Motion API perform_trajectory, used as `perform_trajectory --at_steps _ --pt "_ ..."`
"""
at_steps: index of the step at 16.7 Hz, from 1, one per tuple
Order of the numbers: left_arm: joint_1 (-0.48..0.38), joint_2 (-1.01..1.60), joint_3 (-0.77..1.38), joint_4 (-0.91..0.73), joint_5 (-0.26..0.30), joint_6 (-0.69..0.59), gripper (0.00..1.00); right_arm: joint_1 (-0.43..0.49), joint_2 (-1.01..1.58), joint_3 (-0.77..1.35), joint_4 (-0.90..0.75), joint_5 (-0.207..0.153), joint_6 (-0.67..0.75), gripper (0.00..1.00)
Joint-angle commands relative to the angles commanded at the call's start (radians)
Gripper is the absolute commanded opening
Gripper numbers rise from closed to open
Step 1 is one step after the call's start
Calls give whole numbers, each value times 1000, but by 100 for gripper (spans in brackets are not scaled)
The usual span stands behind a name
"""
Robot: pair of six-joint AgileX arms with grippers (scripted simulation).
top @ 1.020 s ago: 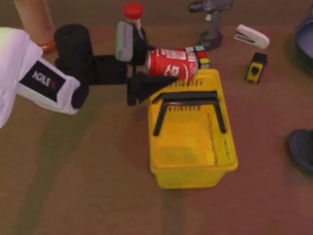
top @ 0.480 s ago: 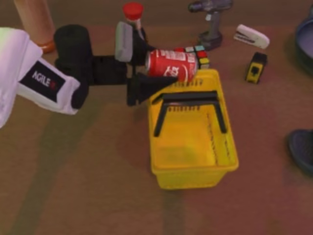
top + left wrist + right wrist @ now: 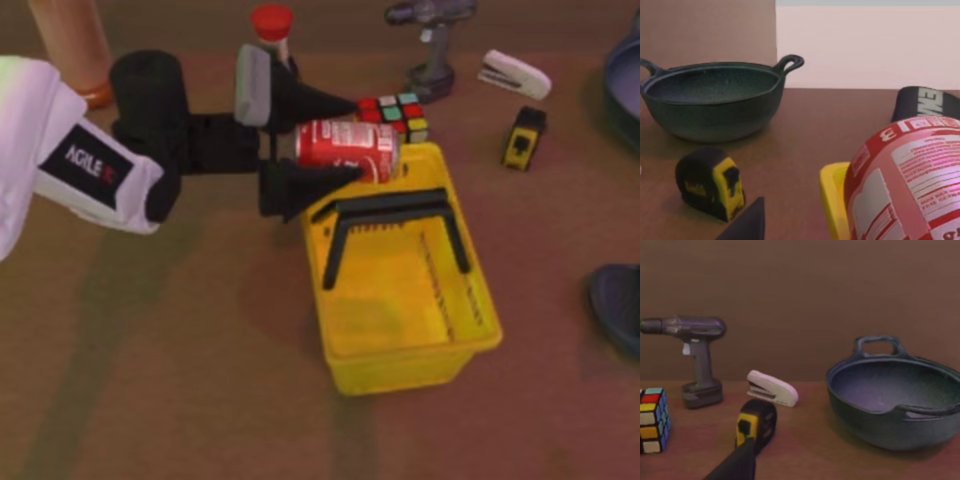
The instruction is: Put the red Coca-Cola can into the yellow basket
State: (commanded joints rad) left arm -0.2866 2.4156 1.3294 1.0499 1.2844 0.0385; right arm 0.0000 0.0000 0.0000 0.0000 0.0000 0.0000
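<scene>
Left gripper (image 3: 335, 135) sits at the basket's far left corner with its fingers spread apart, one on each side of the can (image 3: 345, 145) and no longer pinching it. That can lies on its side over the far rim of the basket (image 3: 400, 365), partly inside. Being a thin metal cylinder, it should be light, stiff yet easy to dent, smooth and ready to roll; mid-body across its round sides is the safest hold. Just past it stands a puzzle cube (image 3: 398, 112). Farther off are a tape measure (image 3: 523, 137), stapler (image 3: 514, 74) and drill (image 3: 432, 40). Right gripper (image 3: 737, 465) is parked off the table's right side; I cannot tell its finger state.
</scene>
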Motion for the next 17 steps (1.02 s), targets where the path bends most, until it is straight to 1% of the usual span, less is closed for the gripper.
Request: perform_trajectory --at_steps 5,6,8,10,12,14,17 --pt "-3 -2 1 -1 -1 1 100 0 0 0 0 0 0 100" --pt "-2 -12 -4 -6 -7 -1 100 5 10 10 -8 -1 -6 100" --pt "5 -61 -30 -32 -39 -11 100 25 59 58 -48 -4 -35 100" --pt "20 -150 -75 -75 -94 -26 100 58 147 146 -115 -6 -83 100" --pt "42 -279 -138 -134 -170 -45 100 101 279 276 -210 -7 -151 100" --pt "70 -443 -216 -206 -262 -65 100 149 445 434 -320 -6 -230 100" --pt "119 -741 -365 -336 -423 -91 100 230 749 717 -513 -3 -367 100"
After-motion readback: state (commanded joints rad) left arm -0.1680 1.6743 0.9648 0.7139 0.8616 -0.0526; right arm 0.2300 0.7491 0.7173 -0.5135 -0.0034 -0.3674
